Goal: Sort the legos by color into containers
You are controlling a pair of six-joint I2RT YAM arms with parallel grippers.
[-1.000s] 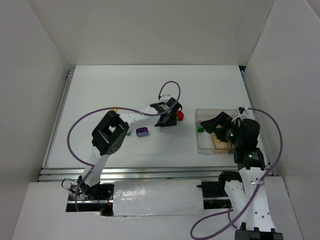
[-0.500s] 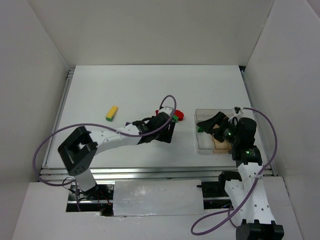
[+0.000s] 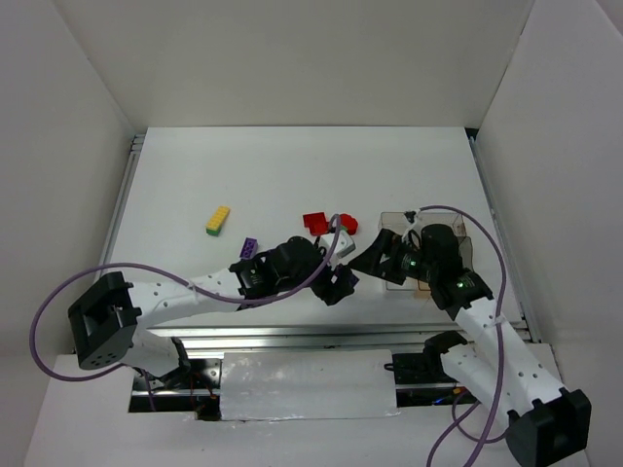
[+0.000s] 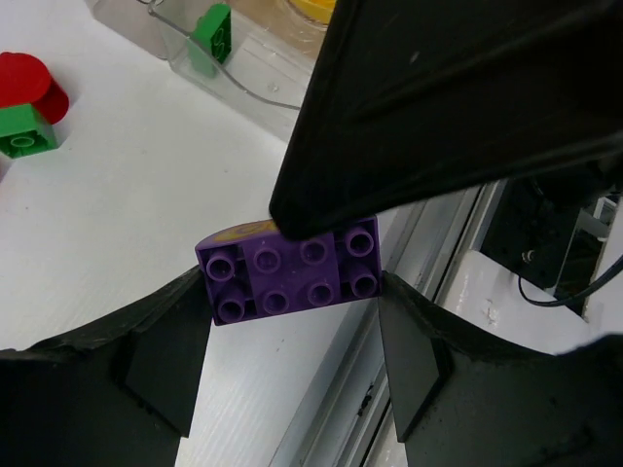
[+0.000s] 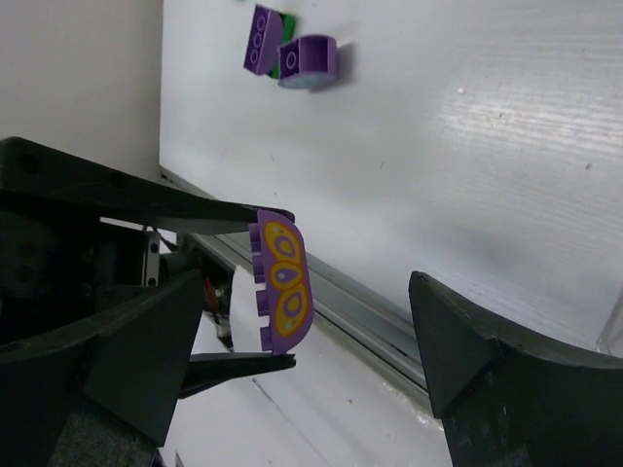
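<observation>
One purple brick (image 4: 289, 280) in left hand (image 3: 339, 285), right hand (image 3: 373, 255) opposite, container (image 4: 261, 74) beyond.

The left arm (image 3: 185, 292) lies low along the near edge of the desk, its elbow folded by the near left corner and its white forearm running right toward the middle of that edge. There the left hand (image 3: 339, 285) points right, its two fingers (image 4: 161, 350) pressed on the short ends of a purple brick (image 4: 292, 277), held level between them. The right arm (image 3: 487, 331) rises from the near right corner and leans left. Its right hand (image 3: 370, 258) faces the left one, fingers (image 5: 467, 341) spread wide with the brick's patterned side showing between them. One right finger crosses just above the brick; contact cannot be told.
</observation>
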